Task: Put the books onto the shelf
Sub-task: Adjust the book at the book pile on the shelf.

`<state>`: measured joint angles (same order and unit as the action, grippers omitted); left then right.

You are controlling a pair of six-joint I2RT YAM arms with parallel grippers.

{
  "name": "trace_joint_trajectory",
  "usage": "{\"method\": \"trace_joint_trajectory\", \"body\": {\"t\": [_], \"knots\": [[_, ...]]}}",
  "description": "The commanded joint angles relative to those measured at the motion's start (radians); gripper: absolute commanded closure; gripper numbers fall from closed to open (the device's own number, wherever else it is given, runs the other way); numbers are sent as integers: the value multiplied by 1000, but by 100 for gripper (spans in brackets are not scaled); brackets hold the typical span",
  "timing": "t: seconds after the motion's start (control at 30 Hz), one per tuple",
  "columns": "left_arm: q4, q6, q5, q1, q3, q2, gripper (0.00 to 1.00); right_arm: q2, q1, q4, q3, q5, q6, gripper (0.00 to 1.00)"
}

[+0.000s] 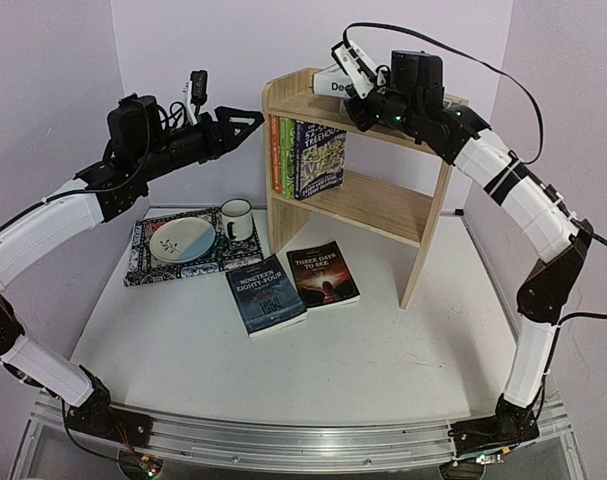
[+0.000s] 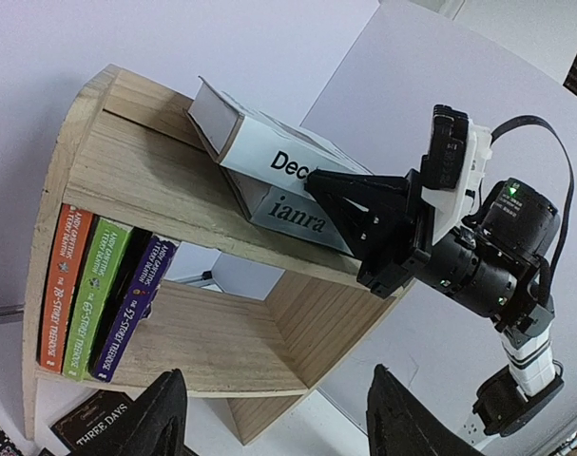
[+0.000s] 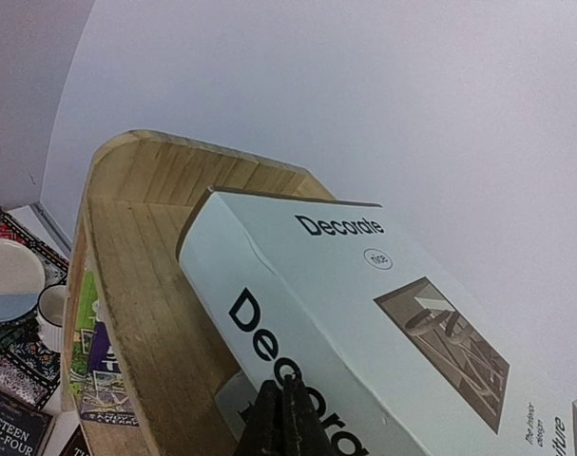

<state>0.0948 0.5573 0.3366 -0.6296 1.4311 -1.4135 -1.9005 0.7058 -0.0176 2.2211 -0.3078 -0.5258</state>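
White thick "Decorate" book [image 3: 383, 313], tilted, could get shoved off pine shelf [image 1: 383, 205] by pinched-shut right gripper [image 3: 286, 399]; left gripper [image 2: 277, 375] spread, empty.

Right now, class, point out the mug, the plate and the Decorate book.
mug [image 1: 235, 219]: top view, its white side.
plate [image 1: 183, 241]: top view, its bare middle.
Decorate book [image 3: 364, 285]: right wrist view, its front cover.

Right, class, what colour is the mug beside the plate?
The mug is white, dark-rimmed; top external view.
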Motion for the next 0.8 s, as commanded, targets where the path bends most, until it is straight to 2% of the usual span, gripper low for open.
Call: {"method": "trace_joint_trajectory", "body": {"t": [0.0, 0.3, 0.4, 0.5, 0.6, 0.77], "knots": [[-5, -21, -14, -1, -5, 36, 34, -6, -9, 70, 48, -56, 17, 100], [-8, -28, -24, -1, -2, 29, 34, 25, -11, 76, 16, -4, 39, 100], [-7, -40, -39, -1, 11, 15, 33, 56, -11, 73, -7, 45, 62, 93], [-8, -65, -64, 4, 58, -27, 33, 102, -11, 73, -49, 114, 106, 92], [-7, -81, -40, 11, 150, -96, 32, 153, -10, 72, -99, 164, 138, 87], [-6, -138, -13, 14, 301, -202, 25, 240, -11, 67, -181, 216, 167, 74]]}}
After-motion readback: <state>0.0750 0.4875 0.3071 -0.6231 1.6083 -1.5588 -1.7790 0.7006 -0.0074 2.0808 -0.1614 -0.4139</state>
